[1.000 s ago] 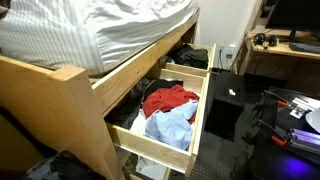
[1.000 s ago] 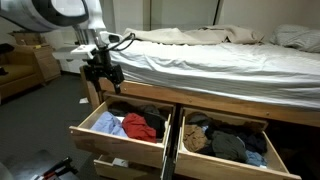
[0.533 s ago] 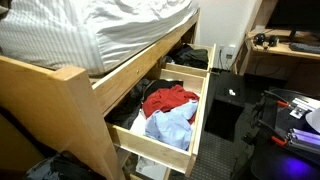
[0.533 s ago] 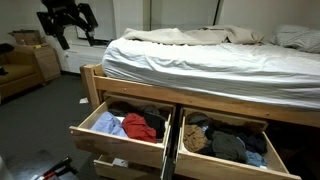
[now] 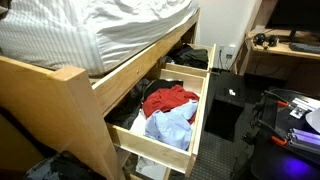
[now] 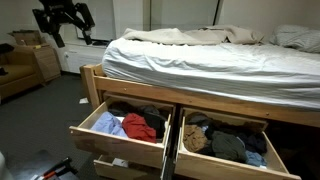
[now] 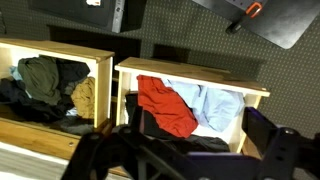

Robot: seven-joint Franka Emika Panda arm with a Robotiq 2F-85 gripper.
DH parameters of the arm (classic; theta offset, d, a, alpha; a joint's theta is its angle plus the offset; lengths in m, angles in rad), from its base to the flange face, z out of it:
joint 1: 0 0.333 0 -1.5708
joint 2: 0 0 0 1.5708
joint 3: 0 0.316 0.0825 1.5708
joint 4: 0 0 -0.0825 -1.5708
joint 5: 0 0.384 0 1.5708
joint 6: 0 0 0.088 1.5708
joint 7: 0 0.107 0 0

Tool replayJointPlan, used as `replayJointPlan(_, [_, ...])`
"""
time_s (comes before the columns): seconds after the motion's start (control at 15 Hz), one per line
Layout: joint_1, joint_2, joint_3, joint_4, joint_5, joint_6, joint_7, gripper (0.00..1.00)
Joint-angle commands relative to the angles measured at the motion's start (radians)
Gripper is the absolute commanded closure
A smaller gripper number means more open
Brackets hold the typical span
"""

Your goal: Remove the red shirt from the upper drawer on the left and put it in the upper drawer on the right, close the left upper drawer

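The red shirt [image 6: 138, 124] lies in the open upper left drawer [image 6: 115, 147] beside a light blue garment [image 6: 110, 126] and dark clothes. It also shows in an exterior view [image 5: 168, 99] and in the wrist view [image 7: 165, 105]. The upper right drawer [image 6: 225, 165] is open and full of dark and olive clothes; in the wrist view it appears at the left [image 7: 60, 50]. My gripper [image 6: 62, 20] hangs high in the room, far up and left of the bed corner. In the wrist view its fingers [image 7: 195, 125] are spread wide and hold nothing.
The bed [image 6: 220, 60] with white bedding overhangs the drawers. A lower drawer [image 6: 125, 168] under the left one is partly open. A wooden dresser [image 6: 45, 62] stands by the wall. A black cabinet [image 5: 228, 100] and a desk [image 5: 285, 50] stand close to the drawer.
My gripper has risen from just above the bed corner by the left drawer, up and to the left, and is now still moving. The clothes have not moved.
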Motion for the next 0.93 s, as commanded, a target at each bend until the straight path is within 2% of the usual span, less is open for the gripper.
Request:
replayJointPlan(0.0, [0.059, 0.138, -0.045, 0.038, 0.096, 0.108, -0.059, 0.0])
replayJointPlan(0.07, [0.076, 0.102, -0.032, -0.021, 0.132, 0.132, -0.059, 0.0])
replayJointPlan(0.27, [0.111, 0.139, -0.028, -0.041, 0.204, 0.107, -0.122, 0.0])
replayJointPlan(0.33, [0.079, 0.134, -0.013, -0.024, 0.177, 0.116, -0.081, 0.0])
replayJointPlan(0.6, [0.09, 0.18, -0.023, -0.018, 0.191, 0.116, -0.103, 0.0])
replayJointPlan(0.73, [0.09, 0.279, -0.073, -0.049, 0.251, 0.259, -0.132, 0.0])
replayJointPlan(0.87, [0.084, 0.37, -0.086, -0.039, 0.305, 0.361, -0.116, 0.0])
